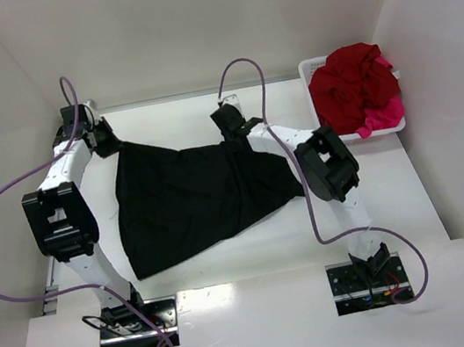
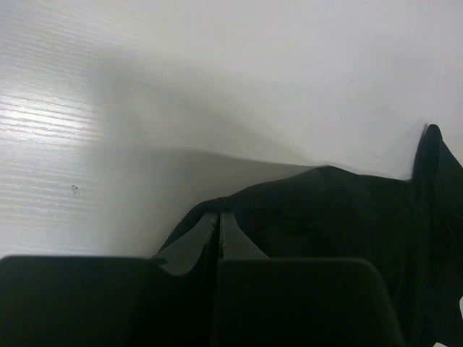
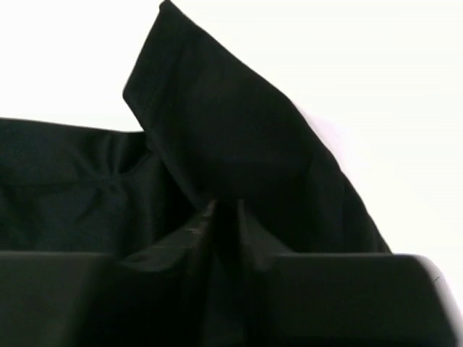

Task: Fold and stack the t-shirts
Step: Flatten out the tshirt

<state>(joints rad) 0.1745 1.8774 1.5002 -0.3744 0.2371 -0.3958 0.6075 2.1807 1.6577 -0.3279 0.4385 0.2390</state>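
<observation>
A black t-shirt (image 1: pixel 192 198) lies spread on the white table, its far edge pulled up at the left corner. My left gripper (image 1: pixel 110 147) is shut on the far left corner; in the left wrist view its jaws (image 2: pixel 219 214) meet on a fold of the black cloth (image 2: pixel 325 210). At the far right corner my right gripper (image 1: pixel 232 129) stands with its jaws nearly together (image 3: pixel 226 206), black cloth (image 3: pixel 217 123) bunched in the narrow gap between them. A dark red t-shirt (image 1: pixel 355 82) and a bright pink one (image 1: pixel 383 120) lie crumpled in the basket.
A white plastic basket (image 1: pixel 305 69) stands at the far right of the table, against the right wall. White walls close in the table at the back and on both sides. Purple cables loop from both arms.
</observation>
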